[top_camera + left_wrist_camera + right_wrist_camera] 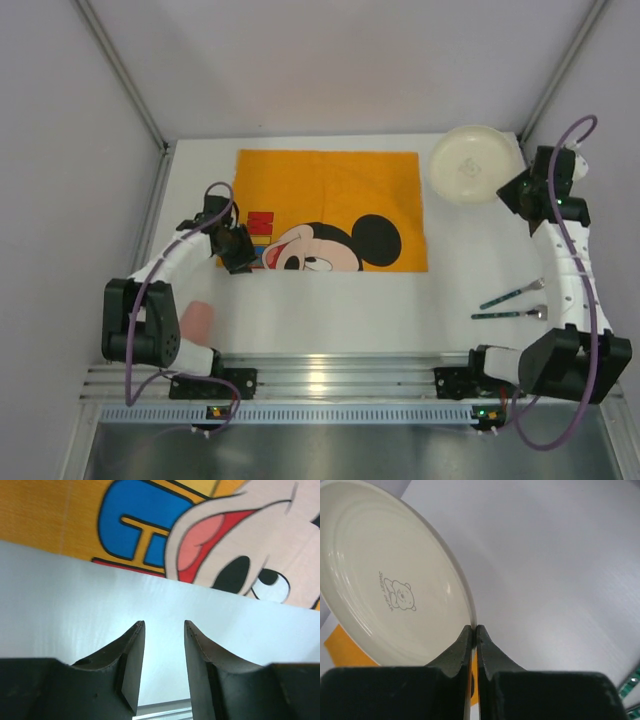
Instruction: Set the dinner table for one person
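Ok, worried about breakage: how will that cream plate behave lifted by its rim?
Probably rigid: the plate holds its round shape in the right gripper. Its glossy glaze looks slippery, so it may pivot in that rim pinch. It looks ceramic, so likely chips if dropped.

The two dark jaws of the left gripper (164,625) stand apart, with a clear gap and nothing between them, over the bare white desk (60,595). Across the top lies the orange placemat (45,515), its near edge running slantwise, printed with a blue letter and the open mouth and eye of a cartoon mouse. A strip of silver rail (165,711) shows low between the jaws.
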Robot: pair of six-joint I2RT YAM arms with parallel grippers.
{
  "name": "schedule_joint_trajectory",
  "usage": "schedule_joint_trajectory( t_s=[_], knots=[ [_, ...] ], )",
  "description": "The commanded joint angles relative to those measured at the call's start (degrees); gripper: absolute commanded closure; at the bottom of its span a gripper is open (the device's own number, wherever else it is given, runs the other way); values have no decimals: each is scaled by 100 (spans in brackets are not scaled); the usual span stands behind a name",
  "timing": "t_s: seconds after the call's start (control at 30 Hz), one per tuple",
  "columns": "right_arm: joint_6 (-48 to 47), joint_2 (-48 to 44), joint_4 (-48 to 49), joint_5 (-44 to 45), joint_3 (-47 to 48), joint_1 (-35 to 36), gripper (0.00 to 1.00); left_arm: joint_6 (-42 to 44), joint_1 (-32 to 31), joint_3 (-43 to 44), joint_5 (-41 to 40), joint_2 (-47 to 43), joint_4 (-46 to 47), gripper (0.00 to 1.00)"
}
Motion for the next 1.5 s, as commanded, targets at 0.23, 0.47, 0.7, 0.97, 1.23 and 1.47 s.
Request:
schedule_joint_trajectory(
  t_s=[0.23, 0.47, 0.7, 0.97, 1.23, 1.47],
  knots=[
    [920, 2446, 1177, -1641, 1200, 3538, 100, -455, -232, 843, -145, -766, -476, 53],
    [999, 4225, 1168, -1597, 2257, 4043, 100, -780, -232, 563, -119, -1496, -529, 51],
    [912, 5254, 993, -1342, 3021, 4087, 100, -798, -232, 553, -425, -2199, -1170, 51],
    [604, 5309, 606, -1219, 3155, 4105, 21, -1878, -232, 992, -2033, -2560, -3020, 46],
    [543, 3158, 658, -1210, 1381, 4096, 11, -2618, -145, 1539, -2774, -2763, -4634, 24],
    [464, 1609, 658, -1561, -227, 4087, 9, -2977, 575, 125, -1806, -3447, -4581, 20]
  ],
)
